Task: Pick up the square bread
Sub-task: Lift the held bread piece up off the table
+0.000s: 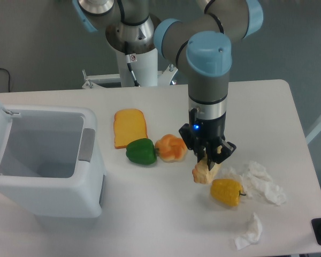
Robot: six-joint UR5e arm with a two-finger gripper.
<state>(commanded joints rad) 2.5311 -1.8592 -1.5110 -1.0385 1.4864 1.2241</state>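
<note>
White worktop (150,225) fills most of the single fixed view, with a grey wall behind it and the robot's pale base standing at the far edge. The arm reaches down from the top of the picture, grey with blue joint caps, and ends in a black claw (207,160) right of centre. The claw is closed on a small pale lump of food (203,172), which hangs from its tips well above the surface.

The square bread (130,128), an orange-yellow slice with a darker crust, lies flat on the worktop to the left of the claw and well apart from it, untouched. Just near of the slice sits a green pepper (141,151), and touching the pepper's right side is an orange, knobbly pastry (170,148), just left of the claw. A yellow pepper (227,192) rests nearer the viewer, below and right of the held lump. Crumpled white tissue (262,182) lies to the right of it, and a second smaller wad (249,232) sits close to the near edge. At the far left stands an open white bin (48,171) with its lid raised.
</note>
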